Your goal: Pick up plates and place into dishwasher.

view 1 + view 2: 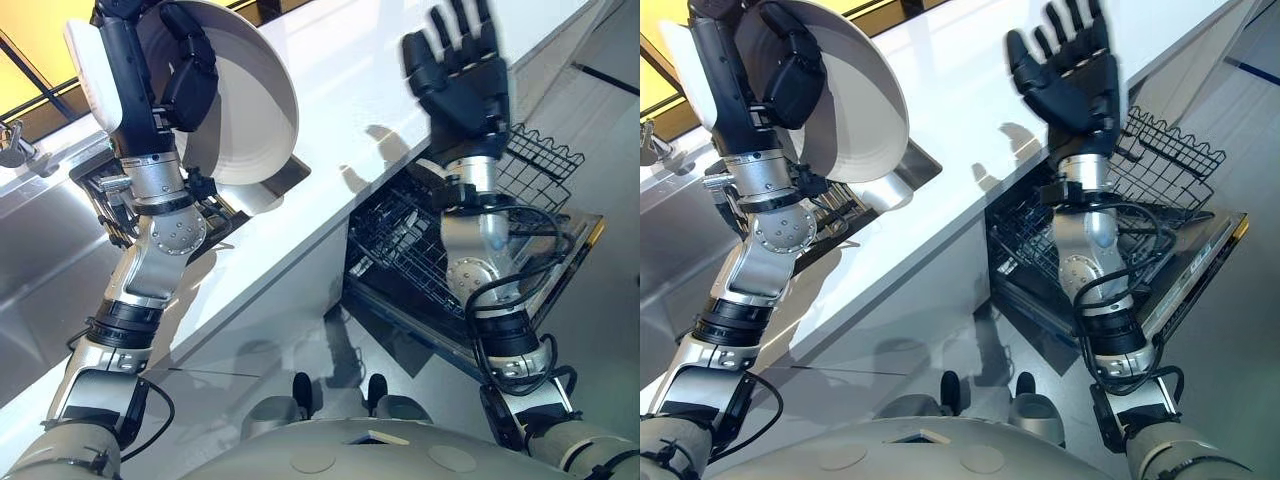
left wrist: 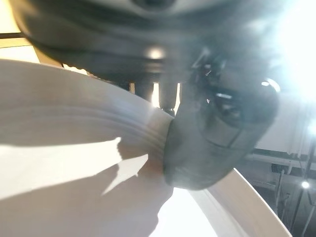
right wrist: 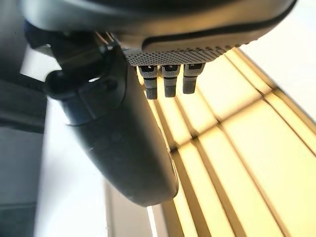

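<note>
A large white plate [image 1: 245,110] is held up on edge above the white counter, at the upper left. My left hand [image 1: 190,75] is shut on it, the thumb over its face and dark fingers behind its rim; the plate's pale inner surface [image 2: 74,173] passes under the thumb [image 2: 212,143] in the left wrist view. My right hand [image 1: 455,65] is raised over the counter at the upper right, fingers spread straight, holding nothing. Below it the dishwasher's black wire rack [image 1: 400,245] stands pulled out on the lowered door [image 1: 560,265].
The white counter [image 1: 340,110] runs diagonally across the view. A sink [image 1: 40,240] with a tap lies at the far left, and a dark rack [image 1: 120,215] holds dishes behind my left wrist. Grey floor [image 1: 290,340] lies around the dishwasher.
</note>
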Robot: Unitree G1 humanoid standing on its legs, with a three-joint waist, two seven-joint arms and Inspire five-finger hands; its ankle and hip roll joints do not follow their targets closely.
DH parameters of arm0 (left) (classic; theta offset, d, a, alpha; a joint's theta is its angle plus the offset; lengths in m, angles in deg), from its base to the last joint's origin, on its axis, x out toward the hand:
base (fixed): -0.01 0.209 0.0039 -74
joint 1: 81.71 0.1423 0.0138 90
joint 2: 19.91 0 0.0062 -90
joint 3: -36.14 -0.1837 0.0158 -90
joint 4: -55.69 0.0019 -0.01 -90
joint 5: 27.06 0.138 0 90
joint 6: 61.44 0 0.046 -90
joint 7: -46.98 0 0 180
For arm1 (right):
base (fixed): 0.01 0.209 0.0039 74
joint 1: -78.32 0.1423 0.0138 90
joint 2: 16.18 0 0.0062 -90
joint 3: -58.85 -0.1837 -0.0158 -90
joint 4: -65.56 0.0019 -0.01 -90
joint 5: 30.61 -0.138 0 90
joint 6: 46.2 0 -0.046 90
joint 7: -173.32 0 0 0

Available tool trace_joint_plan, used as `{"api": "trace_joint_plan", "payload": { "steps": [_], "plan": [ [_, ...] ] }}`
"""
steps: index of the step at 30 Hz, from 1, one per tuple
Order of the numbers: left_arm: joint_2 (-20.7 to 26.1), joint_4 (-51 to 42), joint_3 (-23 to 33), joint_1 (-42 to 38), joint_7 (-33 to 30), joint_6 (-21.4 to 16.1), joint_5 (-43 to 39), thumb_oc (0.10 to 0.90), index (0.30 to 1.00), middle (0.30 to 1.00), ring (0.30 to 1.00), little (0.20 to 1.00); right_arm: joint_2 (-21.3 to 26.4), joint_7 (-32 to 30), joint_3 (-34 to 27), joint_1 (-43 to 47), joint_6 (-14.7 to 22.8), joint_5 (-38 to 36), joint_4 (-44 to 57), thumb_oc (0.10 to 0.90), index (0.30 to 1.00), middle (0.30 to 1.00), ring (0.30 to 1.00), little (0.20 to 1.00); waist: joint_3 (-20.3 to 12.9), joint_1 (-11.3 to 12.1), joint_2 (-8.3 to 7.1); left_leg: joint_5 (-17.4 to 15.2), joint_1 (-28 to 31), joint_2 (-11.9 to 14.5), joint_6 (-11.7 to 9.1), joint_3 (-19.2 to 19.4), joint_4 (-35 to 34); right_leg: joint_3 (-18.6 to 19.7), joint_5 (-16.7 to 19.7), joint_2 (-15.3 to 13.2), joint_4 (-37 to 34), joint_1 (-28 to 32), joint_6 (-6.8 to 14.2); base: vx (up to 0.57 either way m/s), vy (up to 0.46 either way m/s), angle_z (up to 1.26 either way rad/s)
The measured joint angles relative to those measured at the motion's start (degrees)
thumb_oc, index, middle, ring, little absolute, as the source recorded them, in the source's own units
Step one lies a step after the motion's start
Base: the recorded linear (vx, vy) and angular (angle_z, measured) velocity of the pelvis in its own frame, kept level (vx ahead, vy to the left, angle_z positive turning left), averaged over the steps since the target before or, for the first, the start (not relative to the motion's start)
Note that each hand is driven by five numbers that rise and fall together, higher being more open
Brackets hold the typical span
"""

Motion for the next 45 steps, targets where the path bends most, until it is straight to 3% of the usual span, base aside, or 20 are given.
{"api": "trace_joint_plan", "payload": {
  "steps": [8,17,26,45],
  "plan": [
    [-0.9,4.1,-3.6,-0.1,0.4,0.4,0.0,0.100,0.300,0.300,0.300,0.200,-2.2,-0.1,2.3,0.0,-0.8,-0.4,0.0,0.800,0.900,0.900,0.900,0.900,0.0,0.2,0.01,0.1,0.0,-0.1,0.1,-0.3,0.0,0.0,0.0,-0.1,0.0,0.2,0.0,0.00,-0.003,0.01],
    [-2.2,4.4,-6.6,-0.1,1.7,0.6,0.0,0.100,0.300,0.300,0.300,0.200,-2.1,-0.1,4.5,0.0,-4.5,-1.7,0.0,0.800,0.900,0.900,0.900,0.900,0.0,0.1,0.01,0.1,0.0,-0.1,0.1,-0.5,0.0,0.0,0.0,0.0,0.0,0.2,0.0,0.00,0.000,0.00],
    [-2.3,6.5,-7.4,-0.1,2.0,2.4,0.0,0.100,0.300,0.300,0.300,0.200,-2.0,3.4,8.5,0.0,-8.6,-1.6,-1.4,0.800,0.900,0.900,0.900,0.900,0.0,0.2,0.00,0.1,0.6,-0.1,0.1,-0.6,0.0,-0.1,0.0,-0.1,0.0,0.8,0.0,0.00,0.000,0.00],
    [-3.9,6.4,-8.8,-0.1,2.0,2.6,0.0,0.100,0.300,0.300,0.300,0.200,-2.1,3.3,10.7,-2.0,-12.9,0.8,-4.4,0.800,0.900,0.900,0.900,0.900,0.0,0.2,0.00,0.1,0.8,-0.1,0.1,-0.7,0.0,-0.1,0.0,-0.1,0.0,1.1,0.0,0.00,0.000,0.00]
  ]
}}
